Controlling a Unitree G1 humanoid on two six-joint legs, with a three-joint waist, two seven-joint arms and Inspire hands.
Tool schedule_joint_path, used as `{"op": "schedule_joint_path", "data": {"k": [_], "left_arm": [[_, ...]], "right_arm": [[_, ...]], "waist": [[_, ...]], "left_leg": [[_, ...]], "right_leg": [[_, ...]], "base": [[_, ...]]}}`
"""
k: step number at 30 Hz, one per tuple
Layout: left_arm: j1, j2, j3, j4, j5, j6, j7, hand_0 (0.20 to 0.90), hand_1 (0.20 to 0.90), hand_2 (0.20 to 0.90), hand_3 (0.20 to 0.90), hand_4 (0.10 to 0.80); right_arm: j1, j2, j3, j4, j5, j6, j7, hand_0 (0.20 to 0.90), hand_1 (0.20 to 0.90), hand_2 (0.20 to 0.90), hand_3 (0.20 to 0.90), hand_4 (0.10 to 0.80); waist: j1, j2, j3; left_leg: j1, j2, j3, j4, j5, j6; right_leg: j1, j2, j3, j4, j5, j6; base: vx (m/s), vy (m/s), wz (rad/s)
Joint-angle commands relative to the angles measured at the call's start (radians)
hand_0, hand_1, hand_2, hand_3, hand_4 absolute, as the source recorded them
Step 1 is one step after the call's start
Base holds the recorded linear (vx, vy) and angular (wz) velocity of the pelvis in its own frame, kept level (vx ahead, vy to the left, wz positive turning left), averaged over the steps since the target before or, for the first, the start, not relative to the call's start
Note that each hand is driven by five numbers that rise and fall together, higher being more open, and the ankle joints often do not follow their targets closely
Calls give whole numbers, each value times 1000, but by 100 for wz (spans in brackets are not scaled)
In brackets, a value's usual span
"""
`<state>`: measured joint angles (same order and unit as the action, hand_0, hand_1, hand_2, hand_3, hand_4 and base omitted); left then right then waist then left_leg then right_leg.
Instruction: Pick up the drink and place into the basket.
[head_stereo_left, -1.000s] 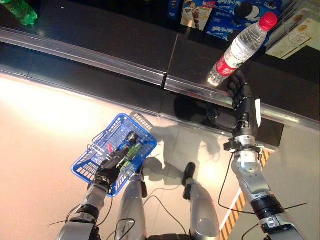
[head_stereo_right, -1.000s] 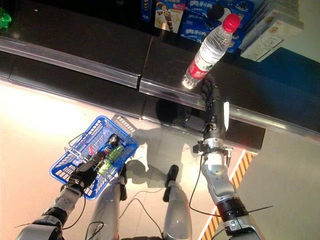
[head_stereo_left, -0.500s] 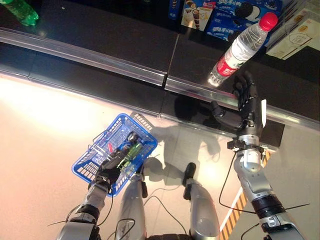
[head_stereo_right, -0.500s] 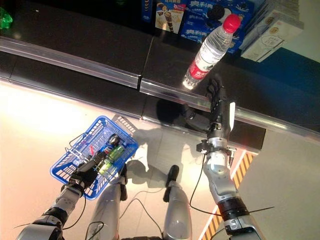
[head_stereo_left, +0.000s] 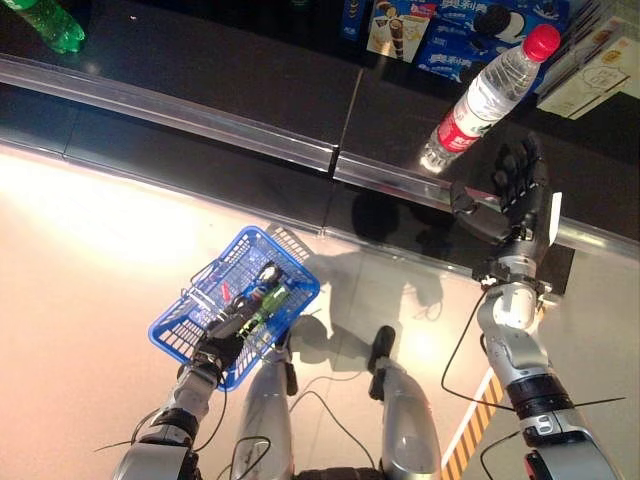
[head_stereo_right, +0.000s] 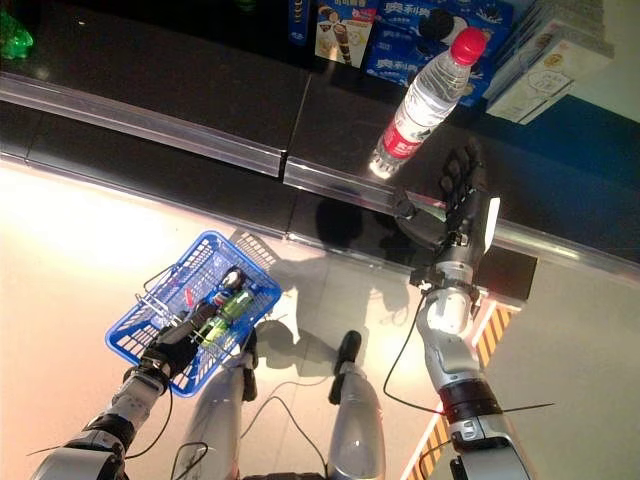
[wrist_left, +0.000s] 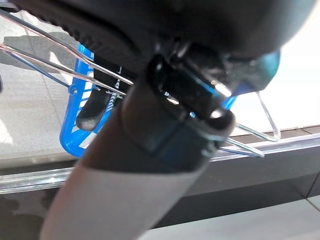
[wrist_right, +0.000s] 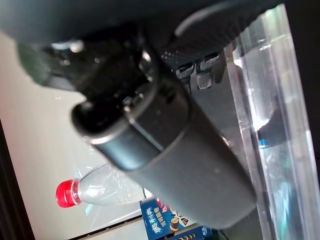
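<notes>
- Drink: clear water bottle with red cap and red label, standing on the dark shelf at upper right of the left eye view, just behind the shelf's clear front rail.
- Right hand is raised just right of and below the bottle, fingers straight and spread, thumb out toward the bottle's base. It holds nothing and is not touching the bottle.
- Left hand sits at lower left of the frame, fingers curled round the wire handle of the blue basket; the basket hangs over the floor.
- Basket already carries items: a green bottle and something dark beside it.
- Step in hand, as I judge it: closing on the bottle. Best to bring the palm in at label height, thumb one side and fingers the other, and clear the rail before wrapping. The bottle is tall and light-looking, so a nudge near the cap could tip it.
- Snack boxes stand just behind the bottle; a pale carton is at the right edge. Little room there for overshoot.
- Hard to make out: the right wrist view is mostly filled by the hand's own bulk, with only the bottle's cap end showing.
- Left wrist view shows handle wires and blue rim, not the basket's contents.
- Another green bottle is cut off at the frame's upper left.
</notes>
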<state>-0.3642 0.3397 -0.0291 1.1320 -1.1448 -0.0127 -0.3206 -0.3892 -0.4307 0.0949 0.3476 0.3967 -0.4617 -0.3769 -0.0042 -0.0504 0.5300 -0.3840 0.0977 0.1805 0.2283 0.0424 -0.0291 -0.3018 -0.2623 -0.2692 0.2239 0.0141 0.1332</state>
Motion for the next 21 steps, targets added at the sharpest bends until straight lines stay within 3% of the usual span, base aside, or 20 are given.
{"op": "schedule_joint_path", "data": {"k": [1, 17, 18, 19, 21], "left_arm": [[66, -1, -37, -32, 22, -5, -130, 300, 300, 300, 200, 100], [56, 29, -61, -38, 37, 23, -132, 300, 300, 300, 200, 100], [56, 31, -64, -38, 38, 25, -132, 300, 300, 300, 200, 100], [53, 33, -66, -40, 39, 27, -131, 300, 300, 300, 200, 100], [54, 33, -69, -41, 44, 28, -131, 300, 300, 300, 200, 100]], "right_arm": [[-80, -99, -107, -39, 24, -121, 8, 900, 900, 900, 900, 800], [-227, -206, -85, 67, 83, -57, 87, 900, 900, 900, 900, 800], [-243, -217, -80, 81, 88, -47, 92, 900, 900, 900, 900, 800], [-260, -226, -77, 94, 97, -43, 100, 900, 900, 900, 900, 800], [-281, -237, -71, 109, 112, -31, 112, 900, 900, 900, 900, 800]], "waist": [[20, 40, -63], [47, 44, -58], [50, 47, -61], [52, 45, -57], [55, 46, -56]], "left_leg": [[67, -10, 10, 13, -87, 30], [62, -18, -2, 31, -98, 35], [72, -18, -14, 35, -122, 28], [60, -19, -5, 36, -100, 36], [59, -19, -6, 40, -102, 35]], "right_leg": [[-77, -32, 16, 91, 48, 20], [-83, -43, 4, 110, 56, 21], [-76, -40, 12, 119, 35, 34], [-83, -44, 1, 112, 54, 21], [-84, -45, 0, 115, 53, 21]], "base": [[0, 0, 0], [5, -1, 0], [0, 0, 0], [5, -15, 5], [-35, -14, 9]]}}
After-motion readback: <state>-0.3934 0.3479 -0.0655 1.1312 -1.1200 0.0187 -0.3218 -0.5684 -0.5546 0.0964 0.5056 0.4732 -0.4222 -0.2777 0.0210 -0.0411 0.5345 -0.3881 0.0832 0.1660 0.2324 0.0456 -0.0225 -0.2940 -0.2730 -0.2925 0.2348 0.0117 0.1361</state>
